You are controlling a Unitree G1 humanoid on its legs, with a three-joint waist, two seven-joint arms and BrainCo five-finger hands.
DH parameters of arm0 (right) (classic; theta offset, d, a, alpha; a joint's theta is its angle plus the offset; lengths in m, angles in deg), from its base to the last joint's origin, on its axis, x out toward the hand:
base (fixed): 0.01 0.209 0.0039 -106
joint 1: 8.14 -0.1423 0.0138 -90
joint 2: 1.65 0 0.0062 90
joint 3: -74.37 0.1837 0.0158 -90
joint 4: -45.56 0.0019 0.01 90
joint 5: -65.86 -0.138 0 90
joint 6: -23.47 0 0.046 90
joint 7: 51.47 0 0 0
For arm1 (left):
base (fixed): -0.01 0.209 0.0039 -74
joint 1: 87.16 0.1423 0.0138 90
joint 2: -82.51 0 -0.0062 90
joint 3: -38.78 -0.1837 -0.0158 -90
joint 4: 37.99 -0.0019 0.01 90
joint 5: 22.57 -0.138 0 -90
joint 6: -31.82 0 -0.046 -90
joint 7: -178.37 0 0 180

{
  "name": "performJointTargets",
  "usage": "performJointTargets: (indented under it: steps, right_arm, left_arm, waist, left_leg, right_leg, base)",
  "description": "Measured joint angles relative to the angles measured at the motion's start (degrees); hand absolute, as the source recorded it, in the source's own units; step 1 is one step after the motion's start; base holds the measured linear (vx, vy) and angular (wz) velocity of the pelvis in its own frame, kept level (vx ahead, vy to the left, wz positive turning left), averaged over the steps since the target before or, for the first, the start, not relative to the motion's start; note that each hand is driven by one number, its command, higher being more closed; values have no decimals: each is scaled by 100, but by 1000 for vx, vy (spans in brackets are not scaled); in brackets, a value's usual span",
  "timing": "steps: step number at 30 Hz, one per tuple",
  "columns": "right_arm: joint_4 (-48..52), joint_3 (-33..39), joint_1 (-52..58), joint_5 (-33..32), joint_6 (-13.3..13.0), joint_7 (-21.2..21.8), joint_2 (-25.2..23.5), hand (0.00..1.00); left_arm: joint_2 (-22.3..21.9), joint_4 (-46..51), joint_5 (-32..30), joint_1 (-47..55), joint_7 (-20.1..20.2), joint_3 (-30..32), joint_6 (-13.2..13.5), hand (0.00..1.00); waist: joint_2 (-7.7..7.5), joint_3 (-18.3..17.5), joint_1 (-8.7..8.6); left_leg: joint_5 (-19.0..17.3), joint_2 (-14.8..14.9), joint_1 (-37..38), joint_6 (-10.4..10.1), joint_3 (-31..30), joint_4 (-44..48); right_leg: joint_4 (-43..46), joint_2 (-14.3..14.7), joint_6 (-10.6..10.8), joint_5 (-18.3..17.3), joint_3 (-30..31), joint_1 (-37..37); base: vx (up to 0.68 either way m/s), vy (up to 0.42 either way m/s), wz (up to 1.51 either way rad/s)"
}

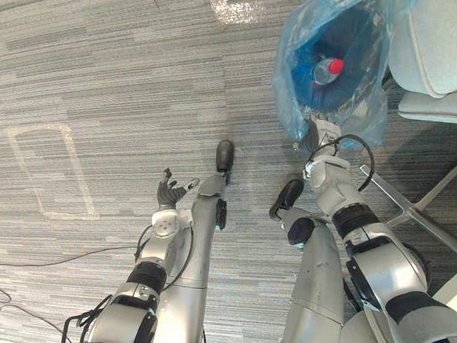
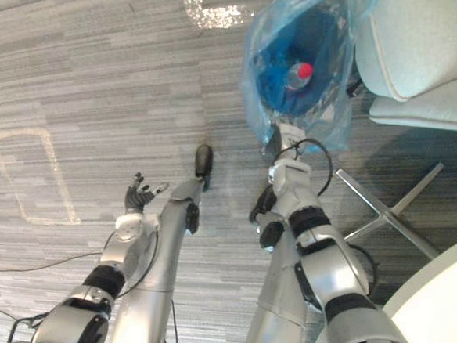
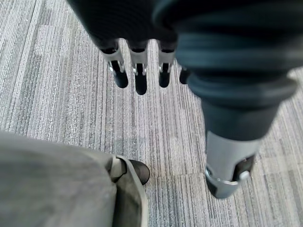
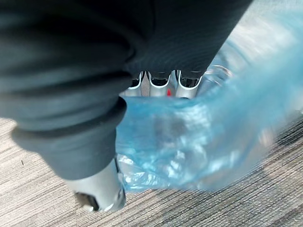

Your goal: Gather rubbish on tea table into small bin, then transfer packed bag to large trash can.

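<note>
**Left eye view.** The blue bag [image 1: 294, 105] hangs at 1 o'clock with its mouth open towards the camera. A bottle [image 1: 327, 69] with a red cap lies inside. The right hand [image 1: 323, 135] meets the bag's rim at the bag's 6 o'clock. The left hand [image 1: 168, 191] hangs free at 8 o'clock over the carpet [image 1: 102, 68]. A pale chair [image 1: 441, 45] stands at 2 o'clock, just beside the bag.

**Right eye view.** Same layout. The chair's metal legs [image 2: 382, 214] spread at 4 o'clock, near the right arm.

**Left wrist view.** The fingers [image 3: 140, 80] are straight and apart, holding nothing.

**Right wrist view.** The fingers [image 4: 158, 78] pass over the rim into the bag and the thumb [image 4: 97, 189] lies outside, so the film appears pinched between them. The fingertips are hidden behind the film.

**Risks (judged).** The hold takes in one short stretch of thin film, which could slip or tear under the bottle's weight. With the mouth gaping, a tilt could spill the bottle. Swinging the bag could catch it on the chair.
</note>
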Motion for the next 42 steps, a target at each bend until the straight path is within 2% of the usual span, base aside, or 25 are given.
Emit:
performJointTargets:
  steps: [11,19,29,36,42]
  right_arm:
    - [129,8,92,-116,-2,24,-114,100]
    - [983,3,394,-337,7,-69,-169,100]
    - [2472,1,1652,-534,13,-106,-232,100]
    - [3556,1,2554,-530,0,-58,-386,100]
    - [4209,-123,3501,-598,-111,151,-411,100]
  left_arm:
    - [2,-2,-2,0,3,49,-33,0]
    - [42,-187,-26,66,7,46,-278,0]
    - [66,-241,-188,937,25,-85,-500,0]
    - [40,-255,-302,1460,159,-164,-514,0]
    - [-30,-533,-602,1784,260,-171,-719,0]
  waist:
    - [1,-1,0]
    - [-3,-1,-5]
    - [-84,-20,-125]
    - [-342,-190,-139]
    - [-493,-522,-187]
  left_leg:
    - [25,35,15,-3,-15,101]
    - [51,121,437,-18,-7,60]
    - [134,152,2219,7,243,-850]
    - [191,121,3548,-60,349,-1519]
    - [205,131,4596,-85,390,-2071]
  right_leg:
    - [78,23,-41,4,10,9]
    - [-7,113,-85,35,7,426]
    - [-899,183,4,194,-31,2143]
    - [-1547,258,47,219,-51,3394]
    - [-2234,396,131,292,-86,4480]
  base:
    - [-68,9,-2]
    - [-73,-2,-6]
    - [-11,0,-4]
    - [81,-25,-4]
    - [98,-30,-6]
